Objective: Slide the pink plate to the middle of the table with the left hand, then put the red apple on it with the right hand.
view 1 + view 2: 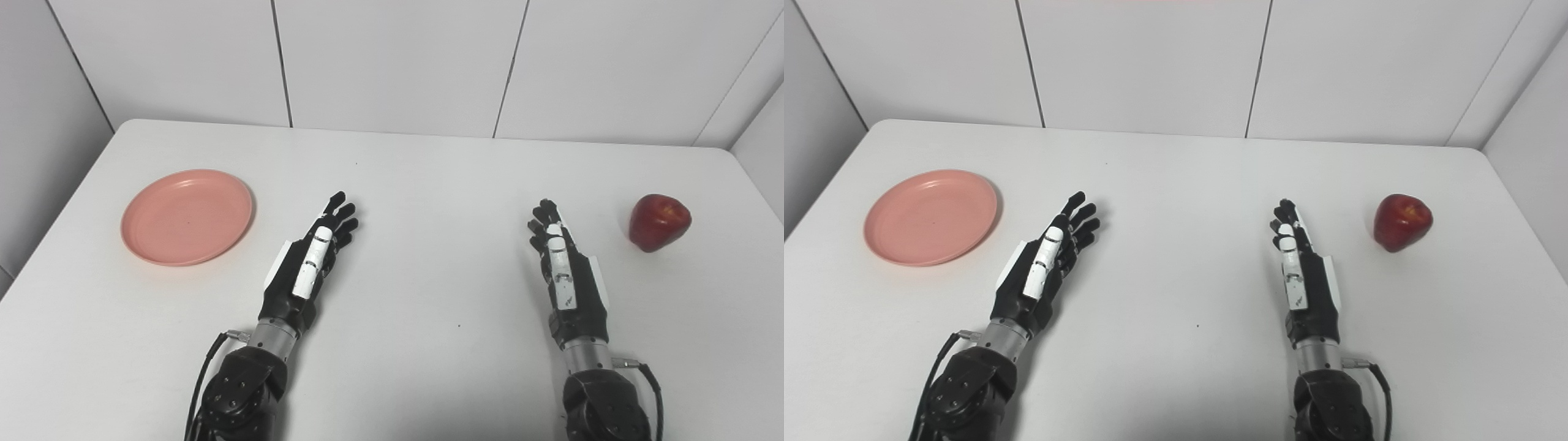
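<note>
Both hands hover edge-up over the white table [416,184], the left hand [309,257] and right hand [566,266] each with fingers stretched forward, slightly apart, holding nothing. The pink plate [187,216] lies at far left and the red apple [659,222] at far right, both apart from the hands.

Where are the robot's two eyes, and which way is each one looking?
Left eye view: on the robot's head, looking down at the white table; both arms and open hands show, left hand, right hand.
Right eye view: beside it, a little to the right, facing the same way; the same arms show.
Both share the pink plate at left and the red apple at right.
</note>
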`<state>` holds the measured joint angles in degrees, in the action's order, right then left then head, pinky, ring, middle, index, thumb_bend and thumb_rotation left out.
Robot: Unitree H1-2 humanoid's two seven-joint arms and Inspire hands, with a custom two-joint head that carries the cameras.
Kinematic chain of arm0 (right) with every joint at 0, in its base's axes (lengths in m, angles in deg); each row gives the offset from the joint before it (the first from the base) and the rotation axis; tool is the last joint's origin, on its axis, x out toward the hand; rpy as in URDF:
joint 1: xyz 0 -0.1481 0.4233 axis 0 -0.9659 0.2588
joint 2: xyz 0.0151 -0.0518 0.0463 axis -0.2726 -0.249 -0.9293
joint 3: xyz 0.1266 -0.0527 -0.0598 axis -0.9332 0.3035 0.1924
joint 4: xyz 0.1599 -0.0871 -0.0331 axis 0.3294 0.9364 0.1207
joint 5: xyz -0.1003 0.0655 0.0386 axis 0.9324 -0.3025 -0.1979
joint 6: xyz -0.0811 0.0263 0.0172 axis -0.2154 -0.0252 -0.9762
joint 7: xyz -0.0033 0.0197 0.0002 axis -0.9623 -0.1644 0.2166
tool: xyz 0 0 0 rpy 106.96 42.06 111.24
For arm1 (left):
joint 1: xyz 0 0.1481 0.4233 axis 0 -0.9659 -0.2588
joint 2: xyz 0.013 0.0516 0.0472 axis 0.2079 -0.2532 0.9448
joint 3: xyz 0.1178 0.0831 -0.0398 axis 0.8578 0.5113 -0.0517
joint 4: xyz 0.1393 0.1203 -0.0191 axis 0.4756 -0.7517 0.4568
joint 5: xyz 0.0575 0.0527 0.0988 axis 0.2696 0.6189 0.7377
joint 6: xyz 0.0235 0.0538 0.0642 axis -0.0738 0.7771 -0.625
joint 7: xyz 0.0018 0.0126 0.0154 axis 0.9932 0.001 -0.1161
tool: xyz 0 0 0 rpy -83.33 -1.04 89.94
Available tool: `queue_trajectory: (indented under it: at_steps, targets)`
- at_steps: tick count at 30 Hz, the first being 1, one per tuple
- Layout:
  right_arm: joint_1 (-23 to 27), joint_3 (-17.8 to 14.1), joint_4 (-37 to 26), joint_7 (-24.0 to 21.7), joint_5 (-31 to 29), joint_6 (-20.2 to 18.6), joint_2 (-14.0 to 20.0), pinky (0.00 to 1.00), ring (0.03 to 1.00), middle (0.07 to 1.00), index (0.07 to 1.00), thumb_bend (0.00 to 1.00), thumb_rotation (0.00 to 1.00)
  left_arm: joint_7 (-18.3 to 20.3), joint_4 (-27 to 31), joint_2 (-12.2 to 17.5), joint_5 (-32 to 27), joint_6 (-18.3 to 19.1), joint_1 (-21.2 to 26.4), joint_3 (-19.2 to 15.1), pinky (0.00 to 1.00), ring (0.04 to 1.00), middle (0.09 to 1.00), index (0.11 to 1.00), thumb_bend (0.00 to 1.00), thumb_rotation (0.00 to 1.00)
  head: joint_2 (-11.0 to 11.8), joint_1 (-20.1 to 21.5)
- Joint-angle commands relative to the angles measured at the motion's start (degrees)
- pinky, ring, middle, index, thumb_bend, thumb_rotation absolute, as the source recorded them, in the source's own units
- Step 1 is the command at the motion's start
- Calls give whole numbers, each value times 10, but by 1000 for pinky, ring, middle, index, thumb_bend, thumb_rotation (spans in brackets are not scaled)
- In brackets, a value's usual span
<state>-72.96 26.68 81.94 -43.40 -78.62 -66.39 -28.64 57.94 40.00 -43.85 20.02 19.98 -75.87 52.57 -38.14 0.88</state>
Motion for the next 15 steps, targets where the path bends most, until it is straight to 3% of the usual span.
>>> queue_trajectory:
  at_steps: [1, 15]
  targets:
    - [15, -1, -13, -5, -2, 31, 1, 967, 937, 939, 939, 224, 1000, 2, 18, -2, -2, -10, 10, 0, 964, 938, 957, 949, 528, 983, 1, -1]
    - [15, -1, -14, -6, -5, 30, 1, 983, 941, 942, 939, 225, 999, 2, 19, -2, -1, -10, 10, 1, 964, 939, 957, 950, 527, 990, 0, 0]
